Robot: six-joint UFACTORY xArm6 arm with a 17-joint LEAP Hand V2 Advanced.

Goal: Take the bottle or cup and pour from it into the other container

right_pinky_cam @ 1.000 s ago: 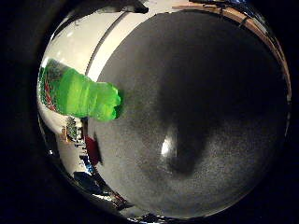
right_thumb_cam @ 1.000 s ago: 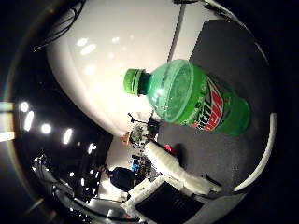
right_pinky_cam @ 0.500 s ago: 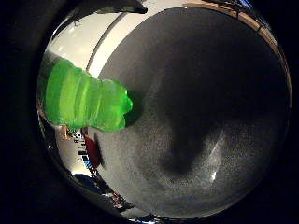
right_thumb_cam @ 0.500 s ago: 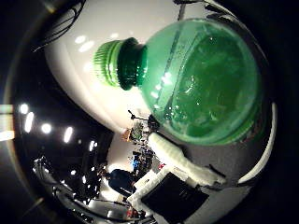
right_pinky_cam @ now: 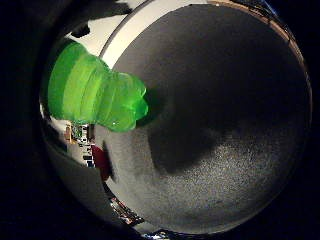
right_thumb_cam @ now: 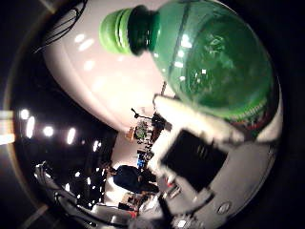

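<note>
A green plastic bottle (right_thumb_cam: 214, 62) with a green cap (right_thumb_cam: 116, 31) fills much of the thumb side view, very close to the palm. Its ribbed base (right_pinky_cam: 95, 95) rests on the dark grey table top (right_pinky_cam: 225, 125) and casts a shadow there. A white and black finger of my hand (right_thumb_cam: 190, 148) curls across the bottle's lower body, against its label. A second container, a red one, shows partly in the little finger side view.
A white band (right_pinky_cam: 130, 30) runs along the grey top's edge behind the bottle. The small dark red container (right_pinky_cam: 100, 162) lies near the bottle's base. Beyond the table are a pale wall (right_thumb_cam: 95, 76) and a dim room with ceiling lights.
The palm has come closer to the bottle, which looms much larger now. A finger that lay out over the table has swung in and curled across the bottle.
</note>
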